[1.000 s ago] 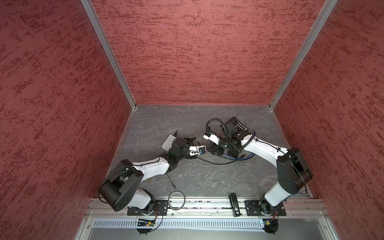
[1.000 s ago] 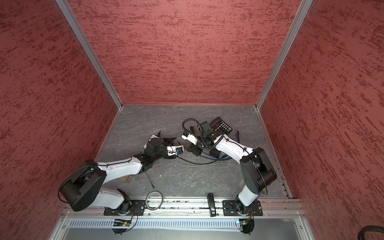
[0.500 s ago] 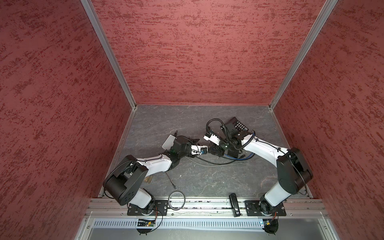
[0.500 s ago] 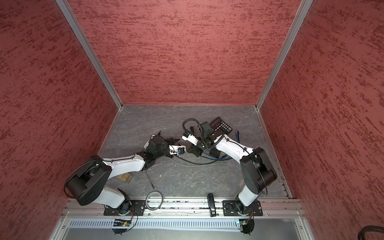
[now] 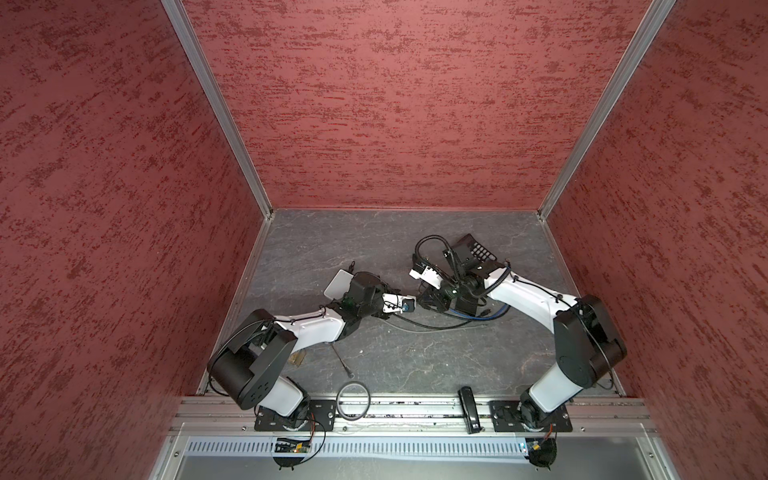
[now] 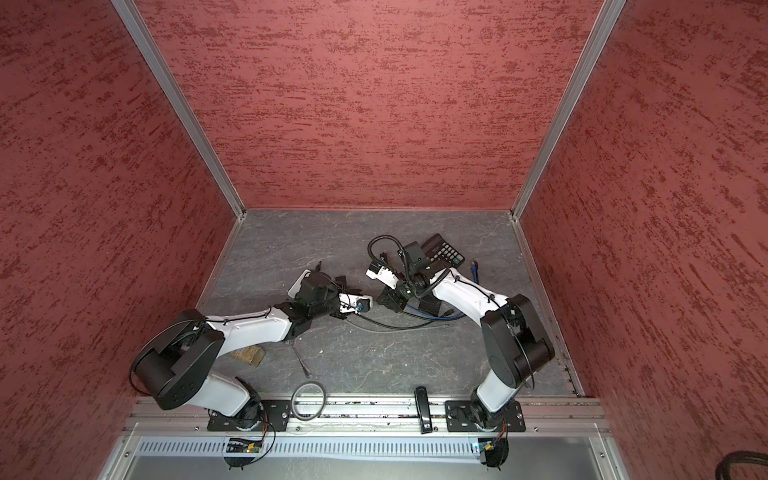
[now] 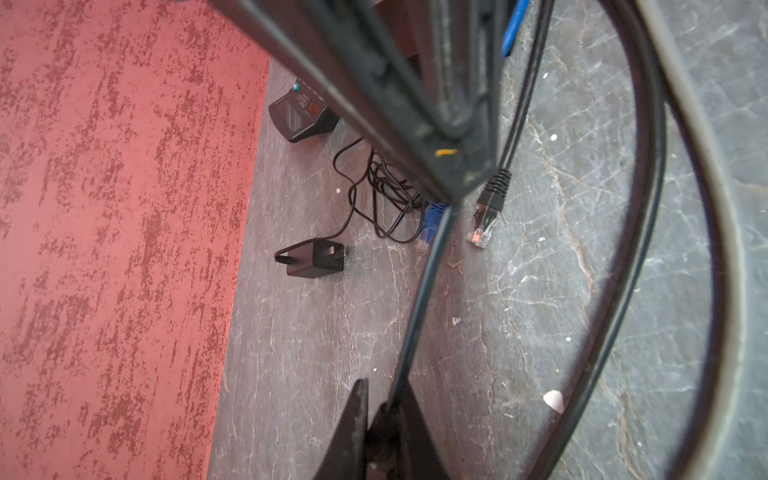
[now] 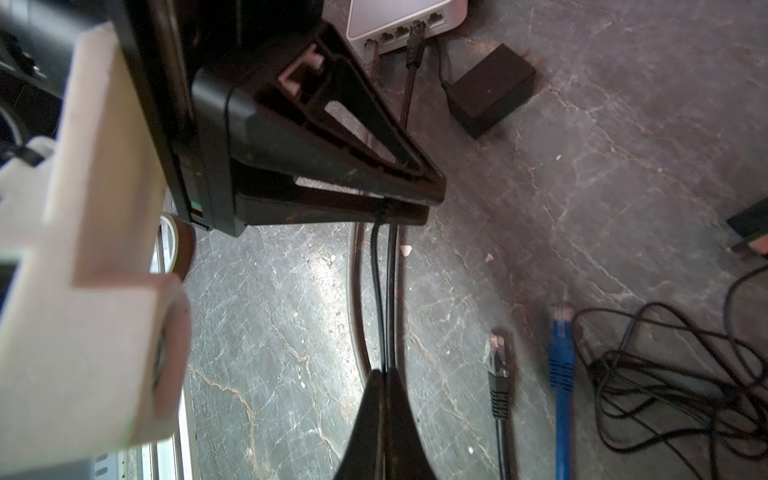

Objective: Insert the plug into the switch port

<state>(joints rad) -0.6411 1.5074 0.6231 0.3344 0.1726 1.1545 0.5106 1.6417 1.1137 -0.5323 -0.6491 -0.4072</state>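
Cable (image 8: 376,266), thin and black, sits pinched in my left gripper (image 7: 386,395) and right gripper (image 8: 384,374), jaws closed tight, while I see the black plug (image 8: 498,357) loose on the table (image 8: 582,166) beside a blue plug (image 8: 561,328), apart from the switch (image 8: 409,12).

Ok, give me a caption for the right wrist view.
Right tool and left tool both shut on black cable, white switch beyond.

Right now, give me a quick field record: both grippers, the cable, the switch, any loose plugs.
left gripper: fingers shut on thin black cable
right gripper: fingers shut on the same cable
white rectangular network switch: on grey stone-look table; black connector appears seated in one port
black Ethernet plug: loose on table
blue Ethernet plug: loose beside it
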